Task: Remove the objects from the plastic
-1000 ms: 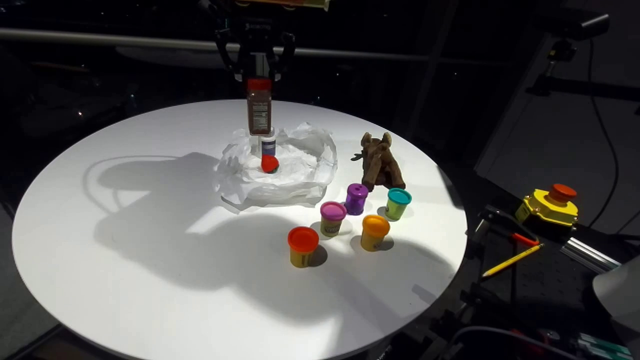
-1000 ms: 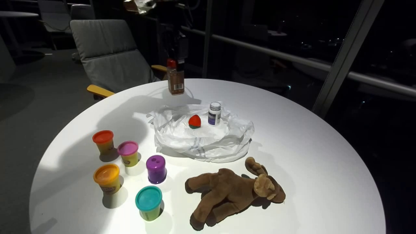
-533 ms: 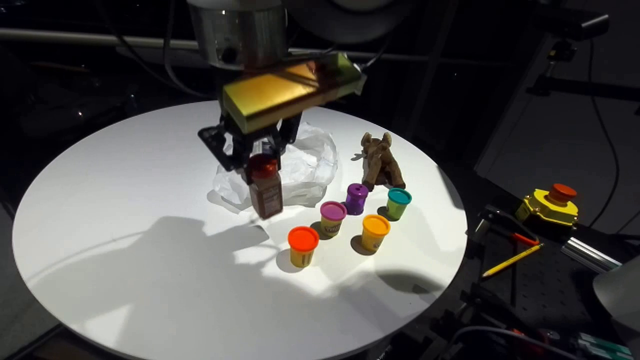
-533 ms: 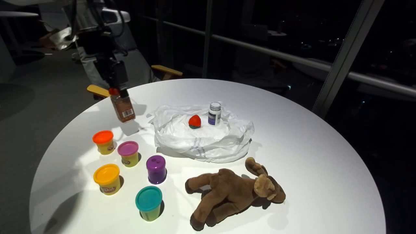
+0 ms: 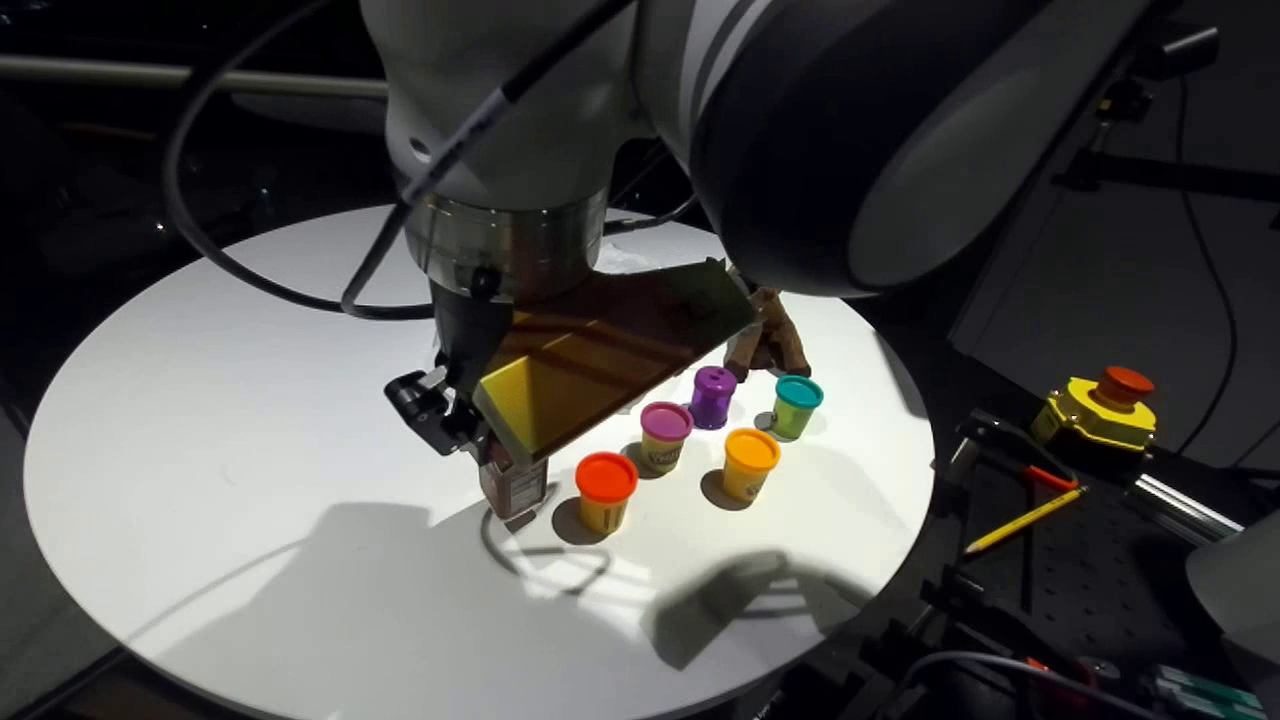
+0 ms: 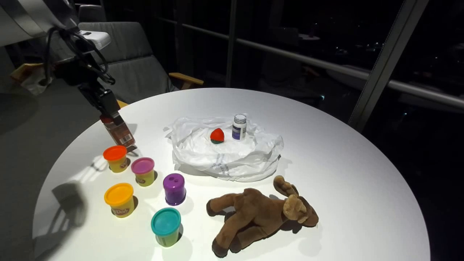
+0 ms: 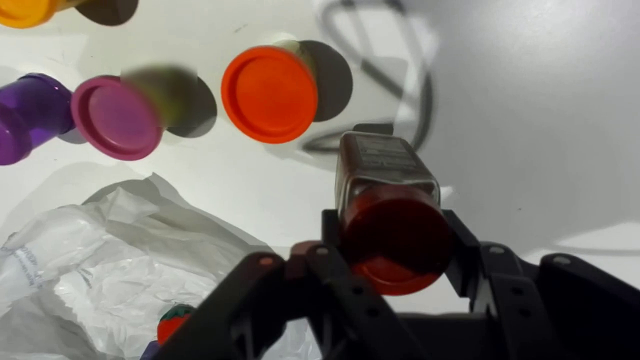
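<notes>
Hand lower, gripping jar nearer red-lidded cup.

wht arm, blk cables, silver wrist ring, blk pincer w/ screws

The hand has carried the red-capped brown jar down and away from the plastic bag: a second ago it hung upright and high near the bag, and now it is low over the desk, tilted, just beside the red-lidded tub. In an exterior view the arm has come forward, now covering most of the bag and the head of the brown animal figure, and the shadow of the tub has swung round to its other side. A looped shadow now curls on the desk close to the jar's base.
</notes>
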